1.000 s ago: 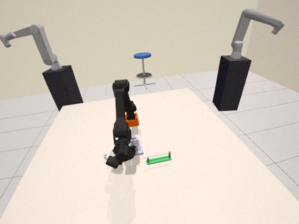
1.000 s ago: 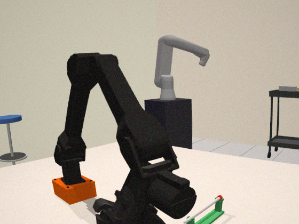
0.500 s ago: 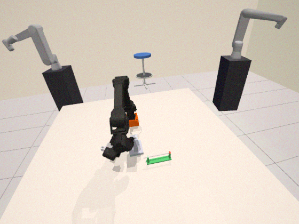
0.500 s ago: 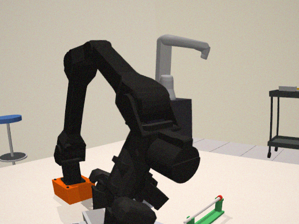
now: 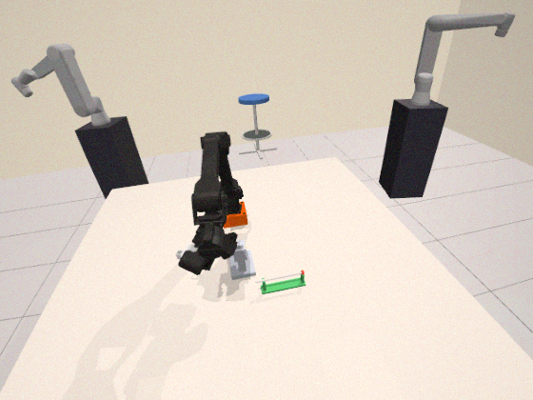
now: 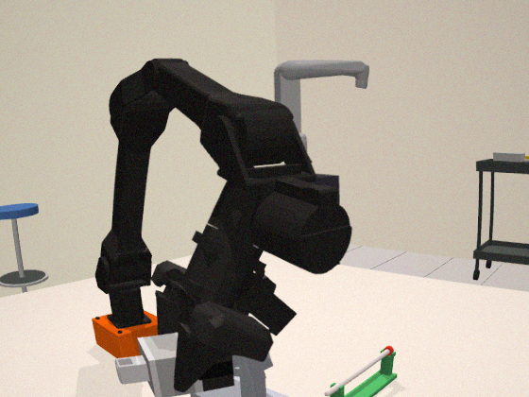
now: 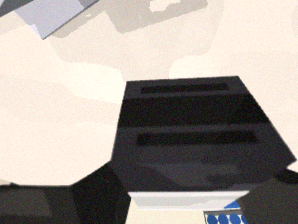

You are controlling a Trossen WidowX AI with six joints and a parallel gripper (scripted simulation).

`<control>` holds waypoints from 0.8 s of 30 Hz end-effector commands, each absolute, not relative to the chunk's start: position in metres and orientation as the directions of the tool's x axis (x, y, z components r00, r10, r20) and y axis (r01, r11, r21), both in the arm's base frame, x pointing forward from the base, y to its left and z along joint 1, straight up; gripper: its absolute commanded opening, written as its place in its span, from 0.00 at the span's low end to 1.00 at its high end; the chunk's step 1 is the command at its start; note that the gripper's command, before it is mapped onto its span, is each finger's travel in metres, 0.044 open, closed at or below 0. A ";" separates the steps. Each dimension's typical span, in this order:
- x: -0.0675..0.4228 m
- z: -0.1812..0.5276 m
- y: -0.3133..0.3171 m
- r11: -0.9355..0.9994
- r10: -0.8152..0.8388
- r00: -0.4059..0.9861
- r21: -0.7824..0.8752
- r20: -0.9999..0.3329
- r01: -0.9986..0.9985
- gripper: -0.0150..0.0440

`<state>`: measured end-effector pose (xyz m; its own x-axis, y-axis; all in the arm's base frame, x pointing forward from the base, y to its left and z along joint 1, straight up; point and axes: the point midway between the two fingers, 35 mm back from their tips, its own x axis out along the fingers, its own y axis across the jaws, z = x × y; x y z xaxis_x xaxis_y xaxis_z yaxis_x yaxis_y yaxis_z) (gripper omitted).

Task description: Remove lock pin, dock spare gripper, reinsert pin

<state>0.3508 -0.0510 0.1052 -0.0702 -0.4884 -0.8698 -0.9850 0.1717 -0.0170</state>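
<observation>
My gripper (image 5: 206, 250) (image 7: 175, 147) is shut on the spare gripper (image 5: 192, 262) (image 7: 190, 130), a dark block with two slots across its face. I hold it low over the table, tilted, just left of the grey mount (image 5: 243, 264) (image 7: 47, 17). The mount's socket is hidden by my arm. The lock pin (image 5: 281, 277) (image 6: 361, 371), a thin white rod with a red head, lies apart in a green cradle (image 5: 283, 286) (image 6: 375, 383) to the right of the mount.
My arm's orange base (image 5: 236, 218) (image 6: 118, 337) stands right behind the mount. Two grey arms on dark pedestals (image 5: 111, 154) (image 5: 411, 148) stand off the table. A blue stool (image 5: 254, 100) and a black cart (image 6: 503, 213) stand on the floor.
</observation>
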 end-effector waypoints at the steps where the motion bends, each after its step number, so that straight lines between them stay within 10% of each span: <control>1: 0.350 0.106 -0.051 0.171 -0.489 -0.068 -0.019 -0.869 -0.985 0.25; 24: 0.336 0.111 -0.029 0.466 -0.553 -0.058 -0.251 -0.831 -0.849 0.25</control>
<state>0.3393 -0.0304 0.1091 -0.0597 -0.5346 -0.8430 -0.8717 0.4394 -0.2170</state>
